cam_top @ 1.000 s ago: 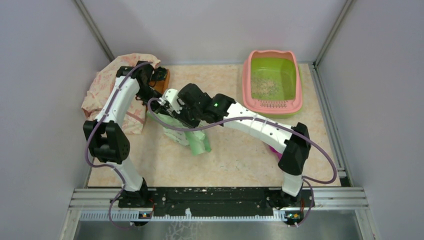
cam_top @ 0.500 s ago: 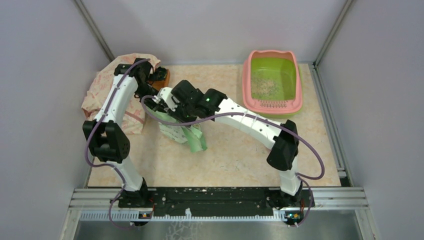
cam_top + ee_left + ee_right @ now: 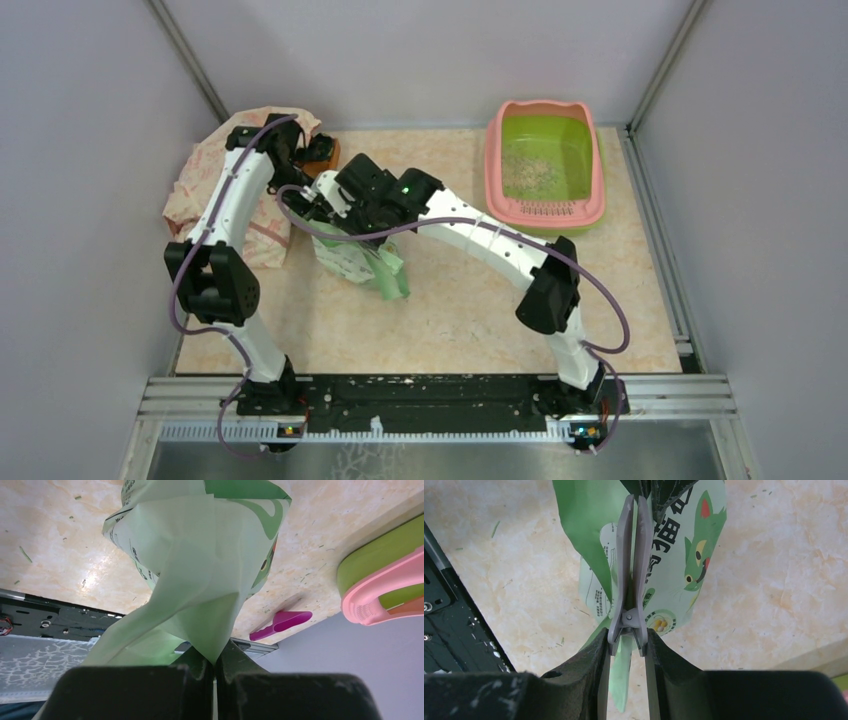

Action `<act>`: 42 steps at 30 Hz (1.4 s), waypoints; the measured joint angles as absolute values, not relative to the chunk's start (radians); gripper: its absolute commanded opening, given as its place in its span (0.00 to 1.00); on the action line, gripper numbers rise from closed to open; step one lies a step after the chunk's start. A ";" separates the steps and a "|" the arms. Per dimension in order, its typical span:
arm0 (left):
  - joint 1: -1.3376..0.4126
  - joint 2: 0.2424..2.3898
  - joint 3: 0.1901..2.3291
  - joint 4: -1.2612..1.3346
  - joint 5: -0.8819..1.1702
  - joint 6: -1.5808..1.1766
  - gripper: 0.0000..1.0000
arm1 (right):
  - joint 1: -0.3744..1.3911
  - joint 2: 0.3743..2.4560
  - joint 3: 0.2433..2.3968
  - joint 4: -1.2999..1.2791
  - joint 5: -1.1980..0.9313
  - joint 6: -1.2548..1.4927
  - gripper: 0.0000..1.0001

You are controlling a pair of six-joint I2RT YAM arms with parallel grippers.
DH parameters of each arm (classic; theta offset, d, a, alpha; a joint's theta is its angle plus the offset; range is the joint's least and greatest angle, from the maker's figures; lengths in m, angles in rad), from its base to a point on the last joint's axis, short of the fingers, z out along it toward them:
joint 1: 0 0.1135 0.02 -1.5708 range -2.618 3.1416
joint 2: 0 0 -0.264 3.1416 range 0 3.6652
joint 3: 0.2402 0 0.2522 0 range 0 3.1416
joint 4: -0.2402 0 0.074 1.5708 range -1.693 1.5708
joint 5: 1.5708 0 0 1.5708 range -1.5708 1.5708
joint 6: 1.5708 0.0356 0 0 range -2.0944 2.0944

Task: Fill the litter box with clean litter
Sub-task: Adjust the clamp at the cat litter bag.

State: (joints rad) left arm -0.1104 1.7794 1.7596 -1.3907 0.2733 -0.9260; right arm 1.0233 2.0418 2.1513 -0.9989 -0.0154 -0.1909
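Observation:
The litter box [image 3: 593, 205], pink-rimmed with a lime-green basin, stands at the back right. A thin patch of pale clean litter [image 3: 530, 175] lies in the basin. A light green printed bag [image 3: 365, 262] hangs above the table's left-middle, held between both arms. In the left wrist view my left gripper [image 3: 215, 662] is shut on a fold of the bag [image 3: 200, 570]. My right gripper [image 3: 628, 640] is shut on the handles of a grey clip [image 3: 630, 570], which is squeezed open around the bag's [image 3: 684, 565] top edge.
A pink patterned cloth [image 3: 200, 190] lies at the back left beside a small brown wooden tray [image 3: 325, 152]. A purple scoop [image 3: 282, 624] rests on the table near the right arm's base. Grey walls close in three sides, and a metal rail [image 3: 430, 395] runs along the front.
The right arm has swung left and back with the clip. The bag has shifted left with it and hangs closer to the left arm. Both grips are unchanged.

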 measured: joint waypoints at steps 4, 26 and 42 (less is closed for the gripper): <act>-0.109 1.779 1.762 -1.391 0.271 -0.926 0.00 | 1.021 2.047 2.161 -1.004 -0.015 -0.191 0.00; -0.100 1.778 1.767 -1.393 0.268 -0.921 0.00 | 0.992 1.633 1.286 -0.294 -0.057 -0.153 0.60; -0.095 1.778 1.765 -1.393 0.275 -0.921 0.00 | 1.011 1.467 1.074 0.250 -0.068 -0.103 0.55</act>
State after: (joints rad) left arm -0.0952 1.7782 1.7645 -1.3926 0.2749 -0.9207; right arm 1.0107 1.4670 1.0737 0.2501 -0.0685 -0.1032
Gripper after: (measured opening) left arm 0.008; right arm 0.555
